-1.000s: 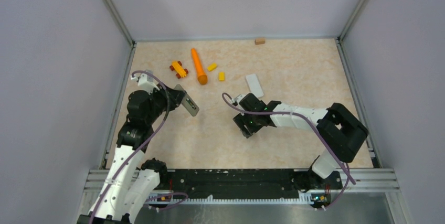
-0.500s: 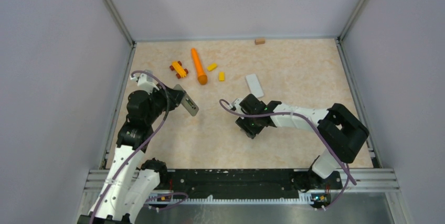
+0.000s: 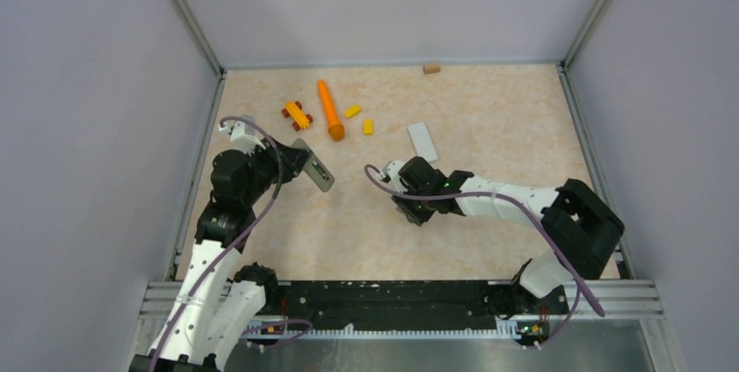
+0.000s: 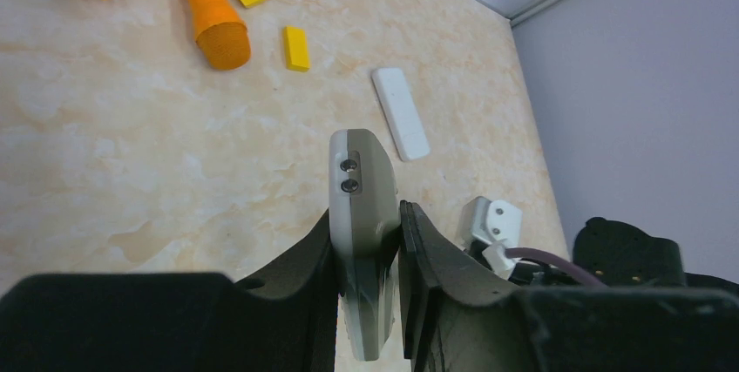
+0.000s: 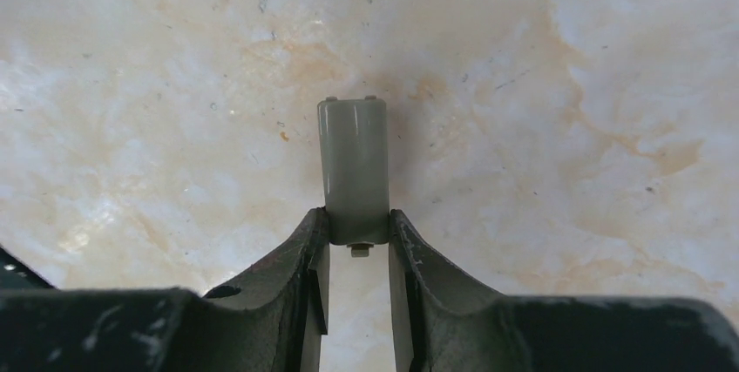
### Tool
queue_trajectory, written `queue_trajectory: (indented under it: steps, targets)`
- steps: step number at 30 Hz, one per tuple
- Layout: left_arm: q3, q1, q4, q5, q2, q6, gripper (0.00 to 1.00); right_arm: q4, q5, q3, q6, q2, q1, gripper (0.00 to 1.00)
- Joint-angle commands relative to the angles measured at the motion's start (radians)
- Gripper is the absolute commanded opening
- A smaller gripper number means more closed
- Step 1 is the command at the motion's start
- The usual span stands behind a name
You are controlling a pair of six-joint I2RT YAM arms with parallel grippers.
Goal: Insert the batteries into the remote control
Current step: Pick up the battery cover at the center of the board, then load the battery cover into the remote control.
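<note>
Since a second back, my right claw (image 5: 357, 215) has drawn in on the grey battery cover (image 5: 352, 158), and that arm's elbow has slid out toward 4 o'clock in the overhead view. The left arm has shifted only slightly.

The right pads now sit flush against both long edges of the cover, pinching its near end. I read this as a grasp just made, with the cover just lifting off the worktop (image 5: 566, 58). In the right wrist view the cover's long axis runs 12 to 6, with the two-tabbed end at 12, away from me, and the single latch at 6.

My left claw (image 4: 366, 215) is clenched on the remote control (image 4: 362, 172), holding it edge-on and clear of the worktop at the 9 o'clock side. That probably keeps its open back reachable for the other arm. From overhead its long axis runs roughly 11 to 5, with the free end toward 5. Two small silvery dots show on its near face; I cannot tell whether they are battery ends. I can find no loose batteries in any view.
</note>
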Motion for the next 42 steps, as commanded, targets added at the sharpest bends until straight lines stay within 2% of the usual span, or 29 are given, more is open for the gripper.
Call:
queue_trajectory:
  steps: [1,4,7,11,17,25,34,42]
  targets:
    - [-0.035,0.004,0.184,0.137,0.030,-0.054,0.00,0.153,0.013,-0.028,0.084,-0.195,0.009,0.15]
    - [-0.059,0.002,0.324,0.286,0.079,-0.095,0.00,0.243,-0.031,-0.049,0.123,-0.309,0.012,0.14]
    - [-0.077,-0.002,0.442,0.353,0.134,-0.155,0.00,0.312,-0.085,-0.048,0.149,-0.402,0.022,0.14]
    - [-0.100,-0.025,0.578,0.373,0.169,-0.186,0.00,0.318,-0.095,0.014,0.182,-0.436,0.047,0.14]
    - [-0.154,-0.124,0.750,0.299,0.161,-0.184,0.00,0.191,-0.049,0.197,0.250,-0.349,0.121,0.14]
    - [-0.202,-0.168,0.812,0.244,0.128,-0.167,0.00,0.068,0.086,0.349,0.243,-0.272,0.183,0.13]
    - [-0.207,-0.169,0.795,0.216,0.089,-0.172,0.00,-0.040,0.138,0.445,0.233,-0.187,0.218,0.13]
    - [-0.194,-0.169,0.764,0.227,0.090,-0.173,0.00,-0.011,0.187,0.445,0.219,-0.174,0.228,0.13]
